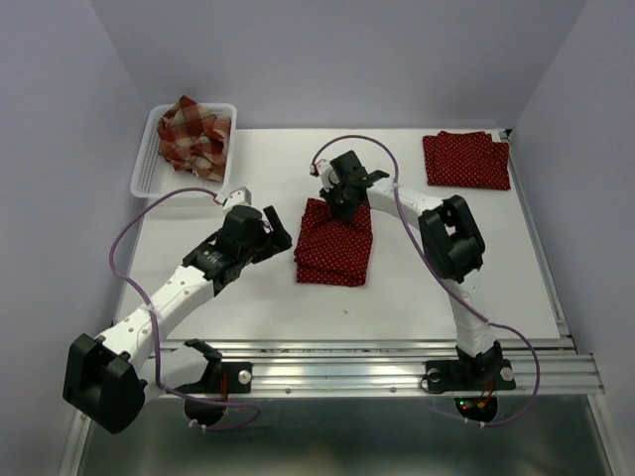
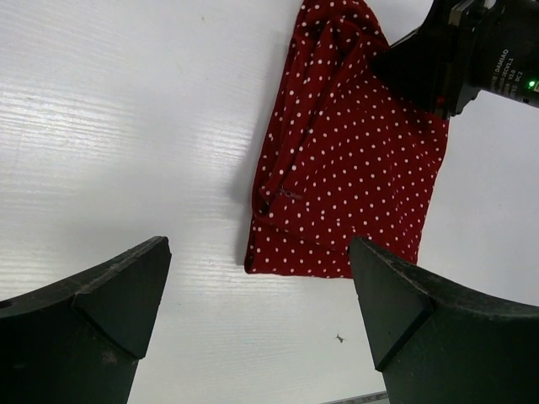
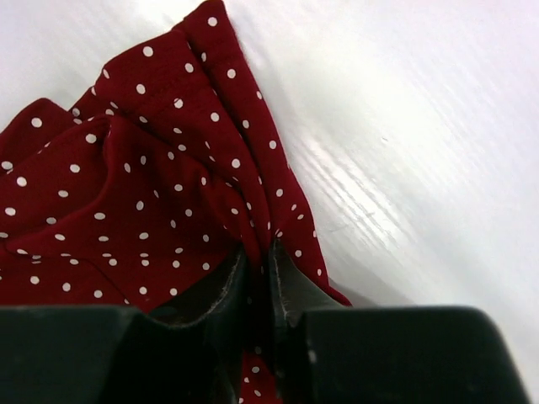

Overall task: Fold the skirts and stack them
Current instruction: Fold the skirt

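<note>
Pinching the dotted skirt at its twelve o'clock edge, mid tabletop, the right tool grips only a thin fold that may slip; the left tool hangs open at nine o'clock.

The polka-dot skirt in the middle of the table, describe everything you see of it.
The middle polka-dot skirt is soft dark red cloth with small white dots, folded into a rough rectangle on the white table. Its far edge is bunched where the right gripper pinches a fold.
</note>
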You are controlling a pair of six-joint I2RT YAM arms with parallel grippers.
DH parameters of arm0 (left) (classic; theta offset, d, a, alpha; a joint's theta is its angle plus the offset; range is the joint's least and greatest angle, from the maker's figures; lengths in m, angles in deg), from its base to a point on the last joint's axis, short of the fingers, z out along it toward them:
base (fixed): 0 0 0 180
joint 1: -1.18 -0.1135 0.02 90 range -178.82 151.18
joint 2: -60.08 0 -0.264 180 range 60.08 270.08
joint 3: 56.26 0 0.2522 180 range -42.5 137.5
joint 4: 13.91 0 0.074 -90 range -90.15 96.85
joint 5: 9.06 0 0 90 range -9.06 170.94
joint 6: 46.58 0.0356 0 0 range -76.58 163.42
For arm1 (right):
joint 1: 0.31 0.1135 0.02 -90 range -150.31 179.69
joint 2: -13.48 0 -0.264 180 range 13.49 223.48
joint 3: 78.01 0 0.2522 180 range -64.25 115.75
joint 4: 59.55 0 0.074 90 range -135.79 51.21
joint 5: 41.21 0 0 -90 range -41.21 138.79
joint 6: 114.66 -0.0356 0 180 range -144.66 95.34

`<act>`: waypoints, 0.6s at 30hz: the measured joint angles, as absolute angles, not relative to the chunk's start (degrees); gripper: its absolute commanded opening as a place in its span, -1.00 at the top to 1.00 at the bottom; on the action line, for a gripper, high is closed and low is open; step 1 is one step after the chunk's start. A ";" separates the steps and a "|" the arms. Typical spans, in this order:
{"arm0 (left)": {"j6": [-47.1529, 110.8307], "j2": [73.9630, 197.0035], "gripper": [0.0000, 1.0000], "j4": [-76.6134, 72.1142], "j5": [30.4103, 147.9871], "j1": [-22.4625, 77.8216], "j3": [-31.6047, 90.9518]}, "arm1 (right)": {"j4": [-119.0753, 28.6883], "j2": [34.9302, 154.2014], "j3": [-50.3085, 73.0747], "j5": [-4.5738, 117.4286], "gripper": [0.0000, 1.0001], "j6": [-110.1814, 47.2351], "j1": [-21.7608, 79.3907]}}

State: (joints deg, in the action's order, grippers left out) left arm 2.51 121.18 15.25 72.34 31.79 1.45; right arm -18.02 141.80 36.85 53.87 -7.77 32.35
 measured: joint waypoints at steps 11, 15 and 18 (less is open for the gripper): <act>4.17 125.70 -0.97 14.57 73.17 30.68 2.06 | -25.69 128.53 15.01 37.83 0.57 -43.79 23.79; 5.49 127.78 -0.97 13.37 74.70 30.33 2.91 | -26.83 118.85 1.40 35.27 0.49 -57.26 21.91; 6.56 129.51 -0.97 12.21 76.36 30.24 3.57 | -29.43 108.86 -11.35 36.75 0.34 -67.29 21.88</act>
State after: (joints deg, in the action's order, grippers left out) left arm 6.56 129.51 12.21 76.36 30.24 3.57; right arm -29.43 108.86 -11.35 36.75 -67.29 21.88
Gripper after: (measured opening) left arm 0.986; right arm 0.302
